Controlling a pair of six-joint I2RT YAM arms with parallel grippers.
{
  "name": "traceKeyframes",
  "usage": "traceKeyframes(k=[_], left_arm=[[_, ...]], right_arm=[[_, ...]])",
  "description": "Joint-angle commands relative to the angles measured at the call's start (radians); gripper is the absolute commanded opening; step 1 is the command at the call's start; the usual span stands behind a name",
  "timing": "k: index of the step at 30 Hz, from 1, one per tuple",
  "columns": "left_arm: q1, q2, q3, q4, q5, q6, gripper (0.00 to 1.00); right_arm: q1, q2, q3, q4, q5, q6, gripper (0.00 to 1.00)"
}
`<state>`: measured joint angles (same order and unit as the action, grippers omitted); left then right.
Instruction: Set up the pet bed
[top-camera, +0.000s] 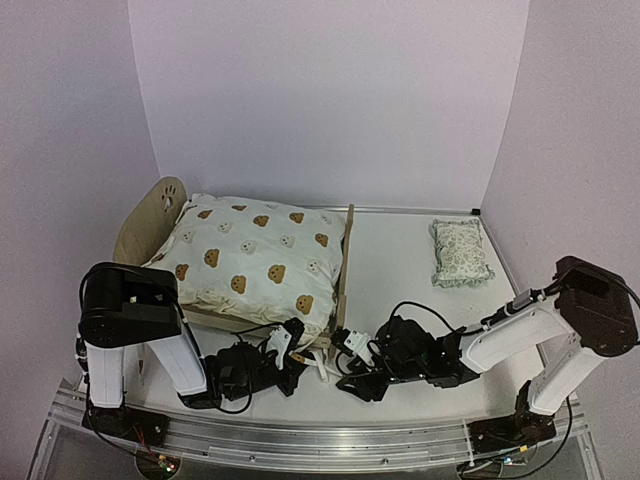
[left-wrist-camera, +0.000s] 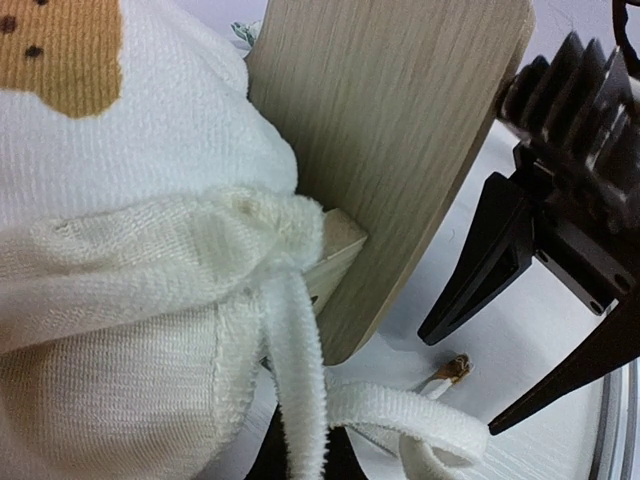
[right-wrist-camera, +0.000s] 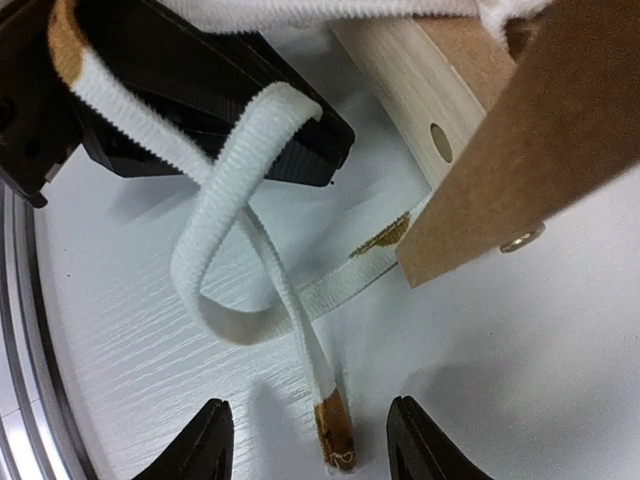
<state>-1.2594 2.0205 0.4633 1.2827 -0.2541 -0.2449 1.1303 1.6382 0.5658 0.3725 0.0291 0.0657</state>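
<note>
Top view: pet bed (top-camera: 150, 215), left of centre on the desk (top-camera: 400, 260), bear-print quilt (top-camera: 250, 260) spread over it; pillow (top-camera: 460, 252) apart at upper right.
Left wrist view: the quilt's tie (left-wrist-camera: 300, 380) runs down beside the footboard (left-wrist-camera: 400, 150).
Right wrist view: left pincer (right-wrist-camera: 250, 130) clenched on that tie; right pincer (right-wrist-camera: 315, 445) released, straddling its end.
Left for you, likely: tie, pillow.

You have no readable text, label, brand or number here; the only marks are a paw cutout in the headboard (top-camera: 140, 225) and bear faces printed on the quilt (top-camera: 250, 250).
</note>
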Motion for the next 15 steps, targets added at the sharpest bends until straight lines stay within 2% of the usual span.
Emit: traceKeyframes(k=[1, 5, 7, 9, 10, 13, 15], left_arm=[[0.003, -0.022, -0.001, 0.015, 0.019, -0.017, 0.00], [0.004, -0.021, -0.003, 0.016, 0.022, -0.020, 0.00], [0.004, -0.023, -0.005, 0.017, 0.022, -0.022, 0.00], [0.004, -0.028, -0.009, 0.016, 0.023, -0.023, 0.00], [0.004, -0.030, -0.010, 0.015, 0.023, -0.025, 0.00], [0.004, -0.050, -0.022, -0.018, 0.019, -0.044, 0.00], [0.004, -0.073, -0.032, -0.064, 0.014, -0.065, 0.00]], right_arm=[[0.002, 0.059, 0.051, 0.009, 0.068, -0.034, 0.53], [0.003, 0.089, 0.068, 0.011, 0.080, -0.049, 0.47], [0.002, 0.101, 0.072, 0.012, 0.075, -0.047, 0.35], [0.002, 0.109, 0.071, 0.015, 0.068, -0.041, 0.16], [0.002, 0.111, 0.070, 0.016, 0.064, -0.038, 0.10], [0.003, 0.095, 0.060, 0.015, 0.081, -0.025, 0.01], [0.002, 0.062, 0.049, 0.004, 0.115, -0.014, 0.00]])
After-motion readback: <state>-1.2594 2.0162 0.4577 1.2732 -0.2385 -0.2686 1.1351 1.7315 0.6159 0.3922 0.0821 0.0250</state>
